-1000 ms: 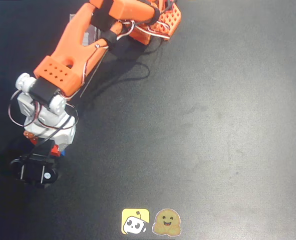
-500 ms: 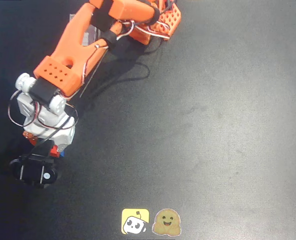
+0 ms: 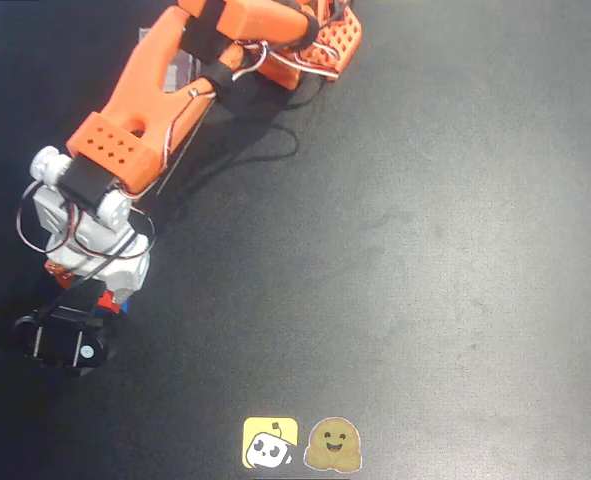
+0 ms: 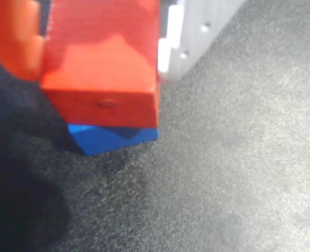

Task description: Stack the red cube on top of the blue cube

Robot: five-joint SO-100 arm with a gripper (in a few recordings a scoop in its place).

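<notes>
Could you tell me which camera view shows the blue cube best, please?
The wrist view: the blue cube sits close up, right under the red cube. In the overhead view the blue cube is just a sliver beside the arm.

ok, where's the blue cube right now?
In the wrist view the blue cube sits on the dark mat directly under the red cube, which the gripper is letting go of. In the overhead view it's at the left, beneath the gripper.

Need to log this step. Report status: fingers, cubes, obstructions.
Gripper fingers opening around red cube. Red cube sits over blue cube, slightly offset in wrist view; contact unclear. Nothing in the way on the black mat.
</notes>
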